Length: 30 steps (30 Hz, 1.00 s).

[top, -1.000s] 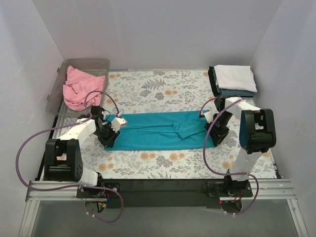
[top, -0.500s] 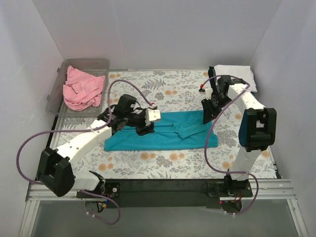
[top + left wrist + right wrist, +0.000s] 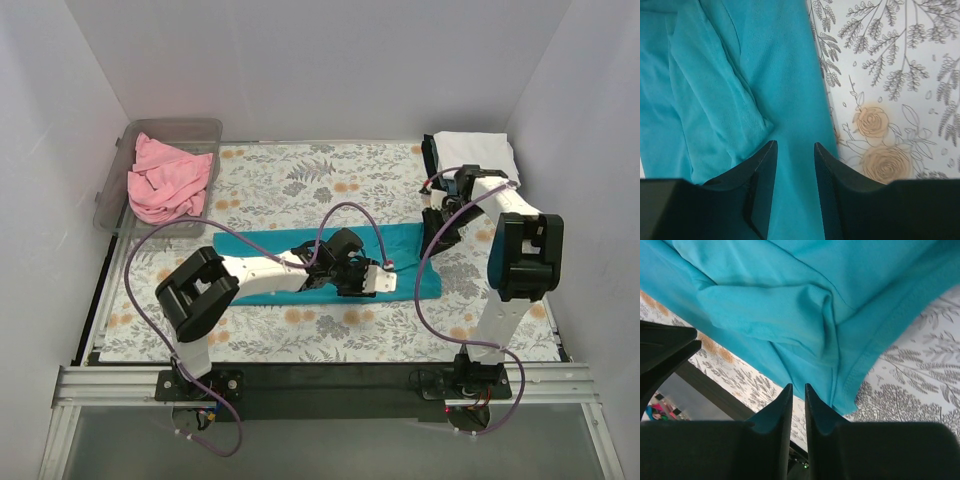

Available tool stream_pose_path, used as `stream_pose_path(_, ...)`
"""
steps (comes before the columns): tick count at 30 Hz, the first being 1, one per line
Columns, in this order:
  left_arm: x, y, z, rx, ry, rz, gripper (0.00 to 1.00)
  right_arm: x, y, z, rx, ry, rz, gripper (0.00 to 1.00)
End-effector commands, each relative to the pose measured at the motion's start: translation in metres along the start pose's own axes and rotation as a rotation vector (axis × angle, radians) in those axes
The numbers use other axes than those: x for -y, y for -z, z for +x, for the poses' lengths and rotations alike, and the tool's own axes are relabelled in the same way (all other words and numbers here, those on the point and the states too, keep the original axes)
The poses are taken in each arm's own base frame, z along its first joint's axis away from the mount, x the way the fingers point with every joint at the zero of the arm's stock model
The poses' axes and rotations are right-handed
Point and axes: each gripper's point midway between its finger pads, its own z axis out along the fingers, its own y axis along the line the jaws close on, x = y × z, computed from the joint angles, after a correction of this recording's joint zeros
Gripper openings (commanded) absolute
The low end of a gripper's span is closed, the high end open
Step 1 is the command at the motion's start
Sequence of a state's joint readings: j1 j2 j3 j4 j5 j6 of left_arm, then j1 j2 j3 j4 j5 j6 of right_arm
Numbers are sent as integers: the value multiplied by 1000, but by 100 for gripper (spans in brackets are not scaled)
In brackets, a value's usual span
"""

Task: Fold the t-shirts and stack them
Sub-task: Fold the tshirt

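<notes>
The teal t-shirt [image 3: 262, 245] lies folded into a long strip on the floral table cloth. My left arm reaches across it. The left gripper [image 3: 372, 280] hovers low over the strip's right part, jaws open, with flat teal cloth [image 3: 740, 75] showing under and between them [image 3: 795, 150]. My right gripper [image 3: 436, 230] is at the shirt's far right end; in the right wrist view [image 3: 798, 390] its jaws are almost together over the wrinkled hem [image 3: 790, 290], and nothing shows between them. A pink t-shirt [image 3: 165, 180] lies crumpled at the back left. A folded white t-shirt [image 3: 478, 152] tops a dark one [image 3: 430, 165].
A clear plastic bin [image 3: 178, 128] at the back left holds the pink shirt. The floral table cloth [image 3: 300, 180] covers the table. White walls close in the left, back and right. The near black rail [image 3: 320, 375] carries the arm bases.
My left arm has swept from the shirt's left end rightward along the strip to its right part. My right gripper rose toward the back and slightly left, then came down by the right end.
</notes>
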<state>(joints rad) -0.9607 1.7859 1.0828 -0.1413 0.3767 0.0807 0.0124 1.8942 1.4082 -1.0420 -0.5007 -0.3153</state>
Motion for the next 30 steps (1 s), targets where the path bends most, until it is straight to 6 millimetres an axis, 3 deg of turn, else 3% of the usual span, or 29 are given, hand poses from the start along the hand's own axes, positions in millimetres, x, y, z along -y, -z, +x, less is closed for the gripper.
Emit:
stream_pose_path(1, -31, -3, -25, 43, -128, -100, 34, -3, 18, 14, 26, -53, -33, 20)
stream_pose_path(5, -34, -18, -17, 29, -155, -111, 34, -7, 15, 27, 4, -52, -60, 17)
stream_pose_path(16, -45, -35, -13, 14, -197, -134, 31, -8, 1, 45, -58, -70, -106, 13)
stream_pose_path(20, -47, -34, -20, 37, -176, -140, 21, -2, -4, 53, -91, -77, -92, 13)
stream_pose_path(25, -54, -31, -17, 16, -175, -172, 0, 5, -10, 58, -120, -93, -75, 12)
stream_pose_path(30, -83, -17, -20, 35, -104, -251, 0, 7, -10, 59, -125, -96, -58, 12)
